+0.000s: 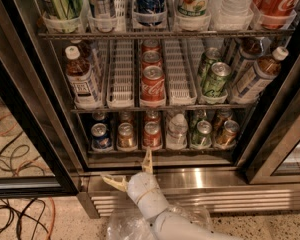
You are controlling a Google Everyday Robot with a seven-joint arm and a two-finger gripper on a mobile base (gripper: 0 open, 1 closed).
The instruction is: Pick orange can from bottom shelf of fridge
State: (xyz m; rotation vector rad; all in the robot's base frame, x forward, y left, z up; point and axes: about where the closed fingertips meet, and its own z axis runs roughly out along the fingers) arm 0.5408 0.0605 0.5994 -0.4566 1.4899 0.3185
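Note:
The fridge (50, 109) stands open with wire racks of drinks. On the bottom shelf (160, 151) the orange can (126, 135) stands upright, second from the left, between a blue can (101, 137) and a red can (152, 134). My gripper (130, 169) is open and empty, with one finger pointing up at the shelf's front rail and the other pointing left. It is low in front of the steel base, just below and in front of the orange and red cans, touching neither.
Right of the red can are a clear bottle (177, 131), a green can (202, 134) and a leaning brown-orange can (226, 133). The shelf above holds Coke cans (152, 85), bottles and white lane trays. A glass door (285, 134) stands at the right, and cables (15, 209) lie on the floor at the left.

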